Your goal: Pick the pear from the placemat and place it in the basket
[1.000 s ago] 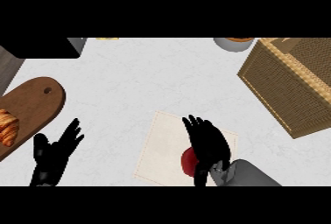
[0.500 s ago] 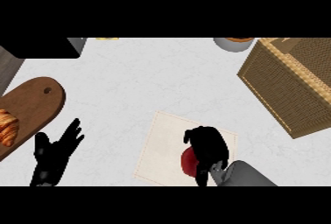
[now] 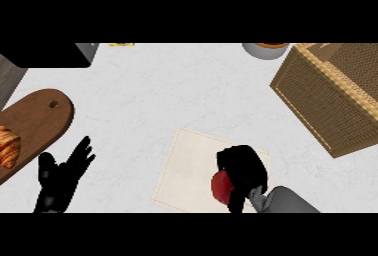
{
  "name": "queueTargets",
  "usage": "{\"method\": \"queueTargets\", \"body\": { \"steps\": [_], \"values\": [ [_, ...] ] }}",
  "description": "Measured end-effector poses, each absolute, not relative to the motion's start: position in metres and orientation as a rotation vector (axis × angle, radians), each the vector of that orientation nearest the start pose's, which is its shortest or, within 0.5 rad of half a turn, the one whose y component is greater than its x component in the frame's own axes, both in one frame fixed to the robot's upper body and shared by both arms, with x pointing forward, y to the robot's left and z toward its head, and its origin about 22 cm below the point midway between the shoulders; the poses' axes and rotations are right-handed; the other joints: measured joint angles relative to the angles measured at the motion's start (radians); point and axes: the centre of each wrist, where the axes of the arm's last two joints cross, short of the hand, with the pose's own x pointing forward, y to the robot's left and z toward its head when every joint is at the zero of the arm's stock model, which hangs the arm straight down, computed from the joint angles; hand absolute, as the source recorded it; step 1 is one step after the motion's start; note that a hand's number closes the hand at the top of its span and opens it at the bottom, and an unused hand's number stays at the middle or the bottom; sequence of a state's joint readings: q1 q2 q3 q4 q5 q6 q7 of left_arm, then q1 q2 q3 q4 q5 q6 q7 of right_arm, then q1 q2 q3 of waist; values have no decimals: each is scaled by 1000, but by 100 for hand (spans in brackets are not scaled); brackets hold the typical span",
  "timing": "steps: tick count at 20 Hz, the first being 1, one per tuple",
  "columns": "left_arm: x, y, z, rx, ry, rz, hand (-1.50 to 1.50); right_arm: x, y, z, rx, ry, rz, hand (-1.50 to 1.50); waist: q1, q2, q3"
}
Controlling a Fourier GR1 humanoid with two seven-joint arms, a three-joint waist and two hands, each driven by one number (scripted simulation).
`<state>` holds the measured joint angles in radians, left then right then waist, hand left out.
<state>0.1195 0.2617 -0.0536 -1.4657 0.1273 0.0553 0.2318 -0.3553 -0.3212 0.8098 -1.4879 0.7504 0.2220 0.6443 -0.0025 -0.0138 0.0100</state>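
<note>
A red pear [image 3: 221, 184] lies on the pale placemat [image 3: 188, 165] near the counter's front. My right hand [image 3: 244, 167] is over it with fingers curled round its top and right side, so only its left part shows. The woven basket [image 3: 332, 97] stands at the far right, well apart from the hand. My left hand [image 3: 63, 175] rests open at the lower left, fingers up.
A wooden cutting board [image 3: 37, 120] with a croissant [image 3: 9, 145] lies at the left. A grey bowl [image 3: 264, 50] sits at the back near the basket. A dark appliance [image 3: 44, 54] stands at the back left.
My right hand's fingers went from straight over the placemat to curled round the pear. The left hand has stayed put.
</note>
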Motion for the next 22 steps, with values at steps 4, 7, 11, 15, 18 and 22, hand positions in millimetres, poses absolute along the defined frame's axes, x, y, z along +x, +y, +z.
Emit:
{"method": "queueTargets", "body": {
  "steps": [4, 7, 11, 15, 18, 22],
  "values": [
    [201, 299, -34, 169, -1105, -14, 0, 207, -154, 16, -648, -1142, 1674, 150, -21, -5, 1],
    [198, 300, -34, 175, -1100, 1, 0, 180, -188, 21, -632, -1232, 1743, 150, -34, -6, 0],
    [194, 301, -35, 181, -1109, 10, 0, 155, -225, 32, -602, -1373, 1681, 150, -42, -3, 1],
    [190, 304, -34, 189, -1112, 16, 0, 141, -217, 55, -403, -1571, 1358, 150, -55, 2, 3],
    [189, 302, -34, 188, -1113, 17, 0, 139, -216, 84, -312, -1717, 1131, 150, -59, 3, 3],
    [190, 305, -32, 180, -1112, 17, 0, 140, -231, 128, -278, -1821, 917, 150, -55, 5, 1]
  ]
}}
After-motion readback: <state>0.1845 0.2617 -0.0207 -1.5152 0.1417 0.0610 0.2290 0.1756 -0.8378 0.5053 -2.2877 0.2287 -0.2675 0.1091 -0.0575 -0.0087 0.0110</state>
